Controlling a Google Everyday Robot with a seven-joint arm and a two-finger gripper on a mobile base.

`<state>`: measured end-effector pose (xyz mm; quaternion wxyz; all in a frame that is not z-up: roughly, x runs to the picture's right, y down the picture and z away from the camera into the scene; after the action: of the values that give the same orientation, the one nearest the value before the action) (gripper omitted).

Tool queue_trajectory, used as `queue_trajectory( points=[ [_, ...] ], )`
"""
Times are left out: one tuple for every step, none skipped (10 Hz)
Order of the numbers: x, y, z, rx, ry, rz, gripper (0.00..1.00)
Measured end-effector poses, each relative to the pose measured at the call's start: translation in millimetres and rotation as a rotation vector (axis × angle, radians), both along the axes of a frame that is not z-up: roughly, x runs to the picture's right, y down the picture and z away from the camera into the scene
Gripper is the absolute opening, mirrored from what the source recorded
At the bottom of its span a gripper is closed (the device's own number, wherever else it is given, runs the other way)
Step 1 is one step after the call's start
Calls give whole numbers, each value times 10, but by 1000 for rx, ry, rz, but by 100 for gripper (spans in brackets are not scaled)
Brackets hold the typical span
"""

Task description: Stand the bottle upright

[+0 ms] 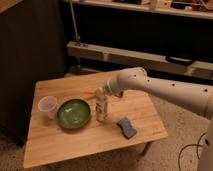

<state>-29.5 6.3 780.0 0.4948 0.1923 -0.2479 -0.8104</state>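
The bottle point(102, 109) is pale and slim, and it stands upright on the wooden table point(75, 137) just right of the green bowl point(73, 113). My gripper point(101, 93) is at the bottle's top, at the end of the white arm point(160, 90) that reaches in from the right. The gripper's body hides the cap.
A short translucent cup point(48, 106) stands left of the bowl. A blue rectangular block point(127, 127) lies right of the bottle toward the front. A small orange object point(90, 92) lies behind the bowl. Dark shelving and a cabinet stand behind the table.
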Motion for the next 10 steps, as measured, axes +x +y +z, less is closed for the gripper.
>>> queue_trajectory(
  points=[
    [0, -2, -7, 1, 0, -3, 49],
    [-1, 0, -13, 2, 0, -7, 50],
    [-12, -1, -26, 4, -1, -13, 50],
    [-20, 1, -36, 7, 0, -18, 50],
    [-27, -2, -48, 11, -1, -22, 50],
    [-39, -6, -65, 16, -3, -28, 50],
    [-50, -5, -73, 17, -5, -32, 50],
    [-54, -4, -75, 17, -6, -35, 50],
    [-67, -1, -72, 11, -9, -37, 50],
    [-73, -13, -72, 1, -20, -33, 50]
  ],
)
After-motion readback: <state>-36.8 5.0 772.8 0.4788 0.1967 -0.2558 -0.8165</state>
